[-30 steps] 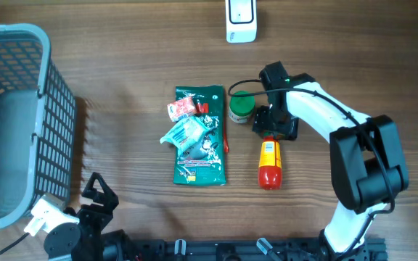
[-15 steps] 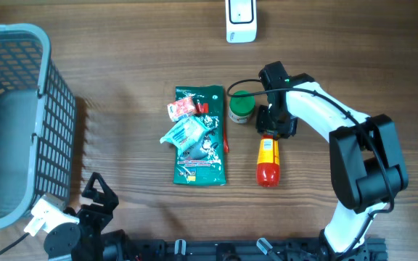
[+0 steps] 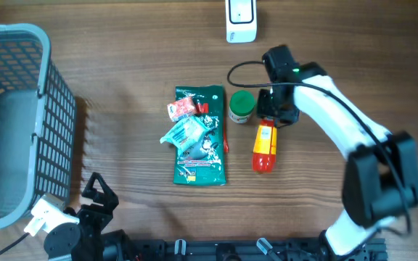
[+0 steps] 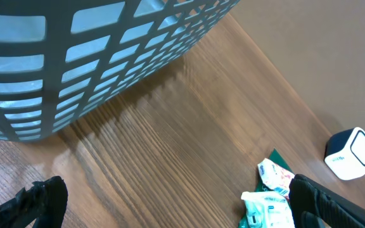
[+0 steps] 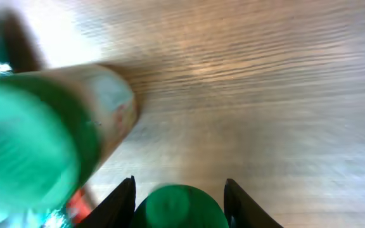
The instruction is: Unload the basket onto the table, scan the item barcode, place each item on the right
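Observation:
A yellow-and-red bottle (image 3: 264, 148) with a green cap hangs slightly tilted above the wooden table, right of a green pouch (image 3: 201, 138). My right gripper (image 3: 270, 118) is shut on the bottle's cap end. In the right wrist view the green cap (image 5: 179, 208) fills the gap between the two black fingers (image 5: 122, 201) of that gripper (image 5: 179, 185). The white scanner (image 3: 240, 19) stands at the far edge, well away from the bottle. My left gripper (image 4: 173, 193) stands wide open over bare wood with nothing in it. No barcode on the bottle is readable.
A green-lidded jar (image 3: 242, 106) stands just left of the right gripper, blurred in the right wrist view (image 5: 27, 149). Small packets (image 3: 185, 123) lie on the pouch. A grey basket (image 3: 48, 87) fills the left side, seen too by the left wrist (image 4: 106, 57).
My right gripper has closed on the bottle's cap and drawn back toward the far edge. The bottle has shifted up and left with it. The left arm has not moved.

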You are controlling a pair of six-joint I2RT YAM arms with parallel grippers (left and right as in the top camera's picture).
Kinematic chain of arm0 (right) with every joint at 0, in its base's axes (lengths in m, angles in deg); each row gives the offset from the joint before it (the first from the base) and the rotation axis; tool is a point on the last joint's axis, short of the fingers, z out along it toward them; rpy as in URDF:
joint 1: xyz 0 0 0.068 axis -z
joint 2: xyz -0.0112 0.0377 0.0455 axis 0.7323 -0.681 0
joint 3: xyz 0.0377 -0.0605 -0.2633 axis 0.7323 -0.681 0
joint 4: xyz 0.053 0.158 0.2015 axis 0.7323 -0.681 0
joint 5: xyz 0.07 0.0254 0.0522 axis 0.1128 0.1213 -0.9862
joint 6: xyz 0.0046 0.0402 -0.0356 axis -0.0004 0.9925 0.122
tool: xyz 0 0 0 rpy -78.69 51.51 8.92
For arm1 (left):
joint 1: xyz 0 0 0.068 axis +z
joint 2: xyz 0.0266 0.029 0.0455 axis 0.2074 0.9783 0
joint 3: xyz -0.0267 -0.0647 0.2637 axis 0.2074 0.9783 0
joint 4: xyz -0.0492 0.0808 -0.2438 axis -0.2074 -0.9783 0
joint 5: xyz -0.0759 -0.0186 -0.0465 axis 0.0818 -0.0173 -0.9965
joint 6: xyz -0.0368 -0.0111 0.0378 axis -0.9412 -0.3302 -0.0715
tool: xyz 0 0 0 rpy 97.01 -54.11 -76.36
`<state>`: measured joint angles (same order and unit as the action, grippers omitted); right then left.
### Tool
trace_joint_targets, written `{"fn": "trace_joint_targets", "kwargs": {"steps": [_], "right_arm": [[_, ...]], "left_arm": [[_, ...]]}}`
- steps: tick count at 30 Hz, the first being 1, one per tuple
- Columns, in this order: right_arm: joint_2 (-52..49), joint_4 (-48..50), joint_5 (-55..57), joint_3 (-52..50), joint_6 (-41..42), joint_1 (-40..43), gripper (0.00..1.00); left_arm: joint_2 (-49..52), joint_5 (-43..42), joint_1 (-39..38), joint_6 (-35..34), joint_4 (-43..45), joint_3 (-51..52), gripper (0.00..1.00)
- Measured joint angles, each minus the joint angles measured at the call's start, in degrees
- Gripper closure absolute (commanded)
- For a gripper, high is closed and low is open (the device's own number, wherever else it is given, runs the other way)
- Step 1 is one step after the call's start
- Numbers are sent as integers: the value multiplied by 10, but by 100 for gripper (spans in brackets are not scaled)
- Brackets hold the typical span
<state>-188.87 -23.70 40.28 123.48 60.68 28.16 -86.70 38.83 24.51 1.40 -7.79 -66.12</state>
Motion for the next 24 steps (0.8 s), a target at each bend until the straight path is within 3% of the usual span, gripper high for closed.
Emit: {"fn": "trace_joint_targets", "kwargs": {"steps": [13, 24], "right_arm": [[312, -82, 108, 6, 29, 0, 80], [323, -67, 240, -48, 109, 0, 86]], "left_arm": [[0, 0, 0, 0, 0, 0, 0], [0, 0, 0, 0, 0, 0, 0]]}}
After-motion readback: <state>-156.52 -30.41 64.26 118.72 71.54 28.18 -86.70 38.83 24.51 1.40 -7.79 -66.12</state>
